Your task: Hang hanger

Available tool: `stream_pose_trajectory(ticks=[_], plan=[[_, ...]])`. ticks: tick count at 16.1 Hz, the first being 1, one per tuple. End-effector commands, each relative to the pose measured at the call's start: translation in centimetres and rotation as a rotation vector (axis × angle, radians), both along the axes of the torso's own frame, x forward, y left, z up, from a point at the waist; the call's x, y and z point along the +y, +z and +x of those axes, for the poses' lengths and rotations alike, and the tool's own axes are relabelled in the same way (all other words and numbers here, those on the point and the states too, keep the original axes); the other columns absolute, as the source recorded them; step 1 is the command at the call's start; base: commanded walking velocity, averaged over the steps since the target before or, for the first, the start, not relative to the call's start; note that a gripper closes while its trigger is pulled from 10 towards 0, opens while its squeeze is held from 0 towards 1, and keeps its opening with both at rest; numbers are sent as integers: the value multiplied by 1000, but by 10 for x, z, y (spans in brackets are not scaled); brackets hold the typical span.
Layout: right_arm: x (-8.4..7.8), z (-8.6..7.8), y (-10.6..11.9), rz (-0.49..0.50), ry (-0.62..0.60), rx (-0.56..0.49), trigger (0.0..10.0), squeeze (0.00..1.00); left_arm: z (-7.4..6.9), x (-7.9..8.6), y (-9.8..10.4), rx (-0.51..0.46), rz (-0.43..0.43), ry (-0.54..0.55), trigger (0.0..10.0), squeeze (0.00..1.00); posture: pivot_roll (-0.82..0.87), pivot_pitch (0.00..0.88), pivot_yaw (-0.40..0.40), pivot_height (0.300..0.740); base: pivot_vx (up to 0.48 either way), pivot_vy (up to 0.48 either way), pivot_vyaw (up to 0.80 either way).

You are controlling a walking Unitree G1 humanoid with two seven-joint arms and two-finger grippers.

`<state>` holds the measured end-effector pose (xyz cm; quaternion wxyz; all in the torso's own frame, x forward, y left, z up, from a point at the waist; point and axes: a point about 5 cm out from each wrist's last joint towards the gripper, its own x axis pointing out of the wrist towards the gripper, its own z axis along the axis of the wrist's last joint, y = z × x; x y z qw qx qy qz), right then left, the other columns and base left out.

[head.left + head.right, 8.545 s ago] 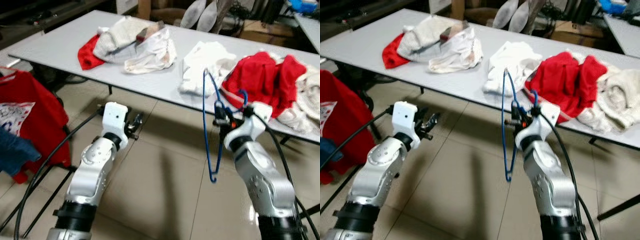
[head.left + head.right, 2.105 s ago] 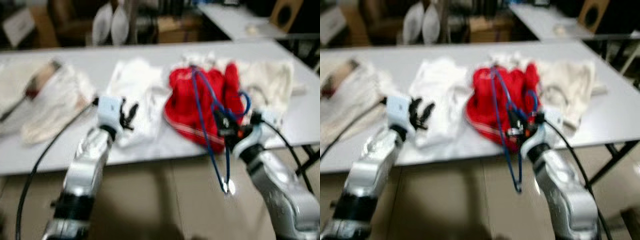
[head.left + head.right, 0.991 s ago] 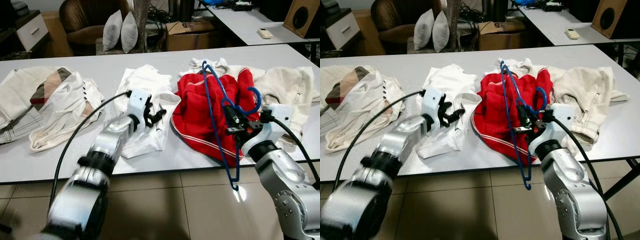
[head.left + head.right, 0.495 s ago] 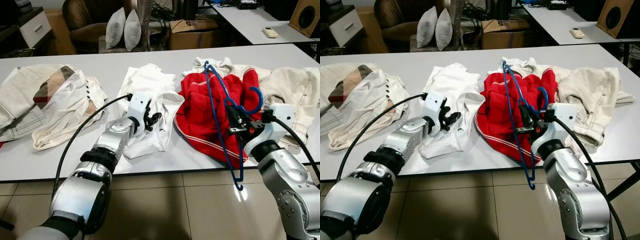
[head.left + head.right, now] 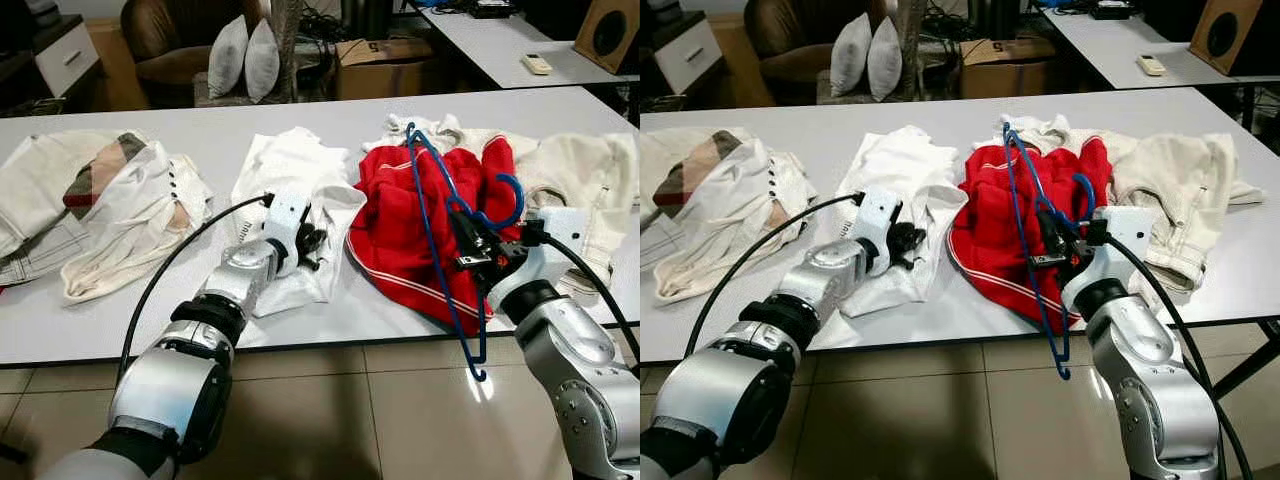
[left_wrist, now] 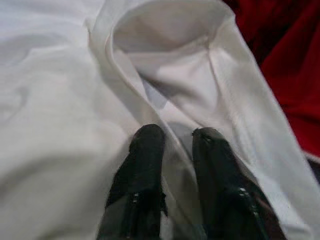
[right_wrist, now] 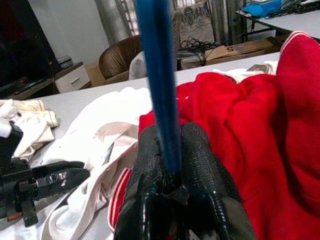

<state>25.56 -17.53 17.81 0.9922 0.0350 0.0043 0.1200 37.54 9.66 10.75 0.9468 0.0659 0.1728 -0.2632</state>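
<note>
The right tool (image 5: pixel 468 243) is clamped on a thin blue wire hanger (image 5: pixel 437 232), held upright above a red garment (image 5: pixel 400 235) on the white surface (image 5: pixel 210 125). The left tool (image 6: pixel 172 142), fingers slightly apart, presses a white shirt (image 5: pixel 290 180). The hanger looks light, stiff and slippery, best gripped near its hook.
</note>
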Motion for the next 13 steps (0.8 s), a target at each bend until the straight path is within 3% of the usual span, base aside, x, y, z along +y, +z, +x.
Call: stream_pose_trajectory(ticks=[1, 13], plan=[[3, 1, -1, -3, 16, 9, 10000, 0, 3, 2, 3, -15, 54, 6, 0, 0, -180, 0, 77, 740, 0, 0, 0], [9, 1, -4, 5, 52, 24, 10000, 0, 3, 6, 5, -49, 12, 29, 0, 0, -168, 0, 68, 740, 0, 0, 0]])
